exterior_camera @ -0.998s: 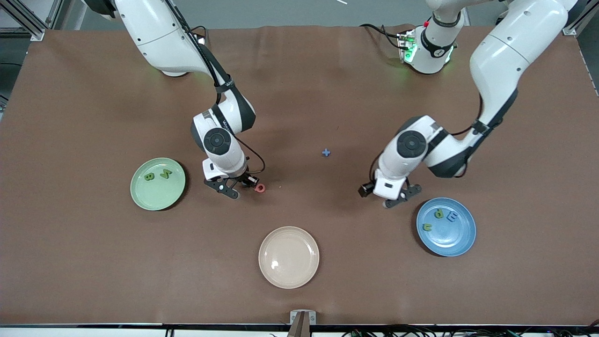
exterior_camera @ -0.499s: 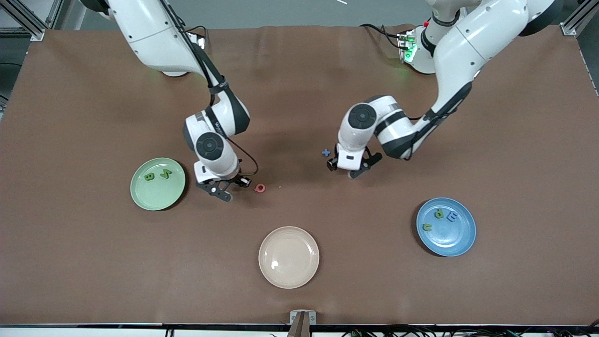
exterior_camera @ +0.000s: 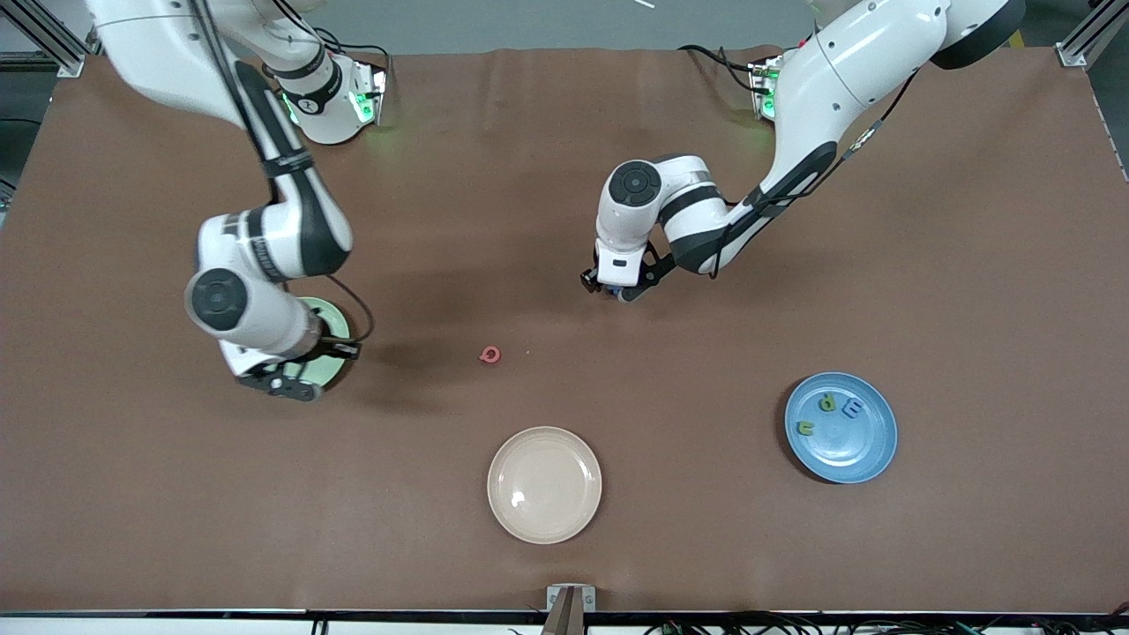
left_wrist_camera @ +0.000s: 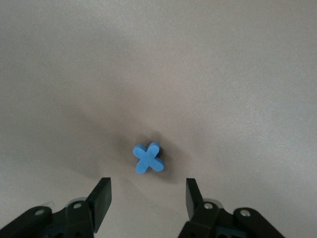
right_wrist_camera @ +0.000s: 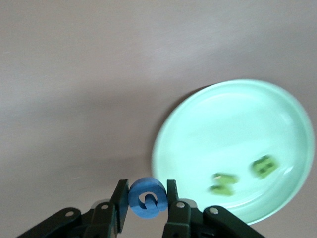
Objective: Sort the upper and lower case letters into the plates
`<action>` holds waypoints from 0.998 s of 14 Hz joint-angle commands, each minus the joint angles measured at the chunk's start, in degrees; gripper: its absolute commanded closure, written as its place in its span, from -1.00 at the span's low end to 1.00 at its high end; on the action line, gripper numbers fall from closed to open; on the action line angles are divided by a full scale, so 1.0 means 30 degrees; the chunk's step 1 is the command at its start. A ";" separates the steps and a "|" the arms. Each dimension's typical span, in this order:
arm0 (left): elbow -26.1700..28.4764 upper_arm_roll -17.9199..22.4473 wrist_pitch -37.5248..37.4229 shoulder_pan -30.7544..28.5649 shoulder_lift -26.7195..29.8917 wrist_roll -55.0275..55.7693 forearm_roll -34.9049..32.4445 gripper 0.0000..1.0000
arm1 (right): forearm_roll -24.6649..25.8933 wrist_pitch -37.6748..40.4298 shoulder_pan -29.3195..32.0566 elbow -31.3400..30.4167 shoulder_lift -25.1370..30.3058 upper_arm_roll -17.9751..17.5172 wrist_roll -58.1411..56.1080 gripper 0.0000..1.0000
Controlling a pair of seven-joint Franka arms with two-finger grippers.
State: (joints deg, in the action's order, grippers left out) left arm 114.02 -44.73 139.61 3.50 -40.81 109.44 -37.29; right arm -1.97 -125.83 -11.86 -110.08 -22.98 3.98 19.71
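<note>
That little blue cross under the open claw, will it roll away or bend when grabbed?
The blue cross lies flat between four stubby arms, so it probably won't roll. It looks chunky, so likely stiff and light. Being tiny next to the left end effector, it might twist or slip if pinched off-center.

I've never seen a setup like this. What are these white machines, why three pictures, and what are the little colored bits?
Two robot arms share a brown table. One picture looks down from above; the other two come from cameras on each arm's wrist. The right tool holds a blue letter by the mint green plate, which holds two green letters. The left tool is open above a blue plus-shaped piece. A red letter lies loose, the blue plate holds three letters, and the beige plate none.
</note>
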 commanded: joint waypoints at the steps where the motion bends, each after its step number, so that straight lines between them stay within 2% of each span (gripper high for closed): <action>1: 0.0051 0.0087 0.0367 -0.0081 -0.0078 0.0494 -0.0752 -0.37 | 0.0189 -0.0741 0.1459 -0.1185 0.0306 -0.0478 -0.1790 1.00; 5: -0.0037 0.0174 0.0397 -0.0052 -0.0487 0.0523 -0.1687 -0.28 | -0.0016 -0.1738 0.1580 -0.1421 -0.0191 -0.0478 -0.1852 0.99; 10: -0.0037 0.0204 0.0397 0.0064 -0.0575 0.0465 -0.1808 -0.18 | -0.0046 -0.3319 0.1463 -0.2240 -0.1011 -0.0478 -0.1852 0.96; 12: -0.0066 0.0262 0.0397 0.0094 -0.0605 0.0464 -0.1808 -0.02 | -0.0046 -0.3525 0.1405 -0.2271 -0.1246 -0.0478 -0.1852 0.95; 13: -0.0066 0.0349 0.0397 0.0094 -0.0605 0.0464 -0.1808 -0.02 | -0.0046 -0.3701 0.1375 -0.2271 -0.1364 -0.0507 -0.1823 0.89; 14: -0.0066 0.0379 0.0397 0.0094 -0.0605 0.0406 -0.1808 -0.02 | -0.0046 -0.3674 0.1375 -0.2271 -0.1365 -0.0478 -0.1823 0.52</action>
State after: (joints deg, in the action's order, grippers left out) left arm 114.01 -44.05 140.06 3.49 -42.35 109.55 -41.20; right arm -2.01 -136.12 -7.76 -116.14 -27.53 2.81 14.23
